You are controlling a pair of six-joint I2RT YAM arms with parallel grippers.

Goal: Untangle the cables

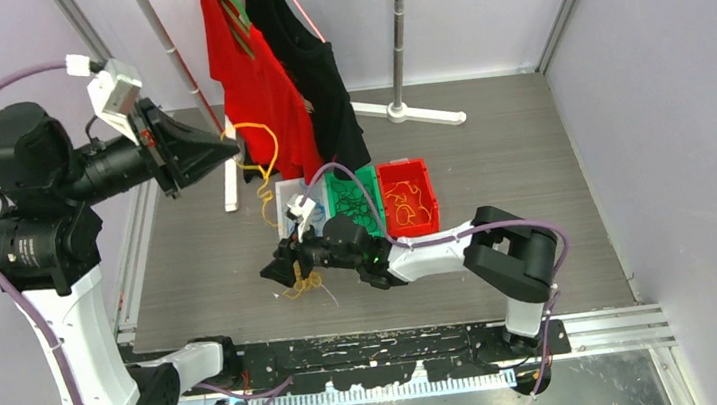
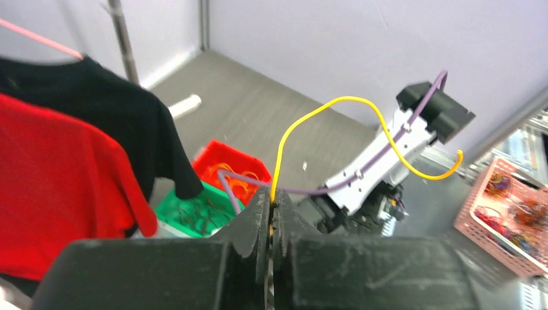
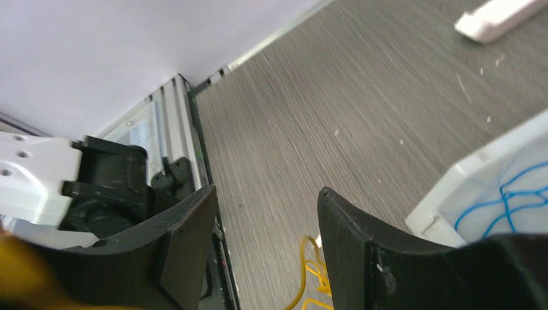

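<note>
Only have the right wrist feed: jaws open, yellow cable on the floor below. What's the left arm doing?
Observer: The left gripper is raised high, shut on a yellow cable.
Operator: Does that strand reach the floor pile?
Observer: Cannot tell. In the top view it hangs beside the red shirt toward the white bin.
Operator: Other bins?
Observer: A green bin with dark cables and a red bin with orange cables sit right of the white one.

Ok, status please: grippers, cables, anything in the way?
Left gripper shut on one yellow cable, held high. Right gripper open, low over yellow tangle. Red shirt hangs close beside the lifted cable.
</note>
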